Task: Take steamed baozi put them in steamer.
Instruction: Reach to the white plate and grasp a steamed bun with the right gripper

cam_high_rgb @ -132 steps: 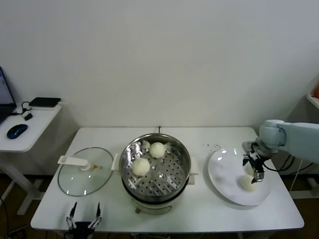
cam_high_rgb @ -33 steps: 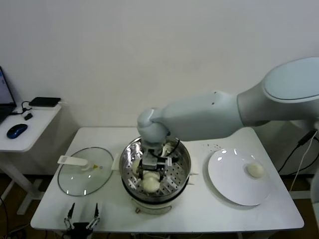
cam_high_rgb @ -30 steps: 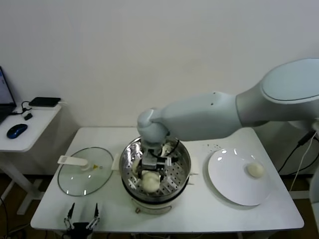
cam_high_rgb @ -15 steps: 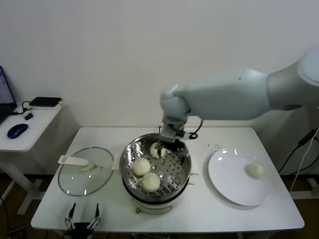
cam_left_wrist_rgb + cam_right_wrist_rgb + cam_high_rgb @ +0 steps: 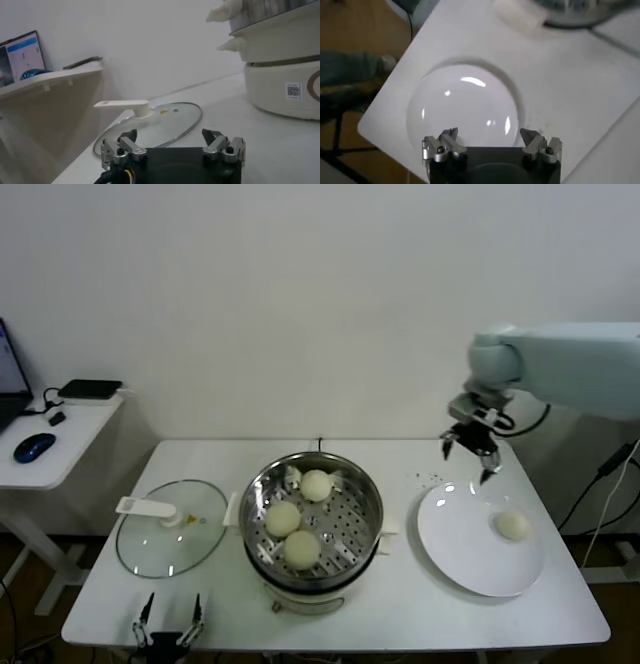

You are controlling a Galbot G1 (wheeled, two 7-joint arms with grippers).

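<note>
Overhead, the right tool (image 5: 470, 456) hangs above the far edge of the plate (image 5: 470, 559) with its fingers spread wide, holding nothing and touching nothing. From its own wrist camera, the plate (image 5: 465, 112) shows below the parted fingertips (image 5: 447, 137). The left tool (image 5: 168, 621) sits parked low at the near edge of the counter (image 5: 420, 614), its fingers apart and empty; its wrist view takes in the glass lid (image 5: 160, 120) lying flat and the steamer's white base (image 5: 282, 87) beyond.

Three baozi sit in the steamer (image 5: 370, 494) on its perforated tray: one toward the back (image 5: 316, 485), one at the middle left (image 5: 283, 518), one nearest the front (image 5: 302, 550), the last two touching, the back one apart. A fourth baozi (image 5: 512, 525) rests on the white plate, well right of the steamer. The buns are round, so no long axis or heading can be told. The steamer stands upright at the counter's centre, open at the top.

The lid (image 5: 165, 539) lies left of the steamer, its white handle up. A white wall backs the counter; a side desk (image 5: 60, 444) at far left carries a mouse (image 5: 34, 447).
</note>
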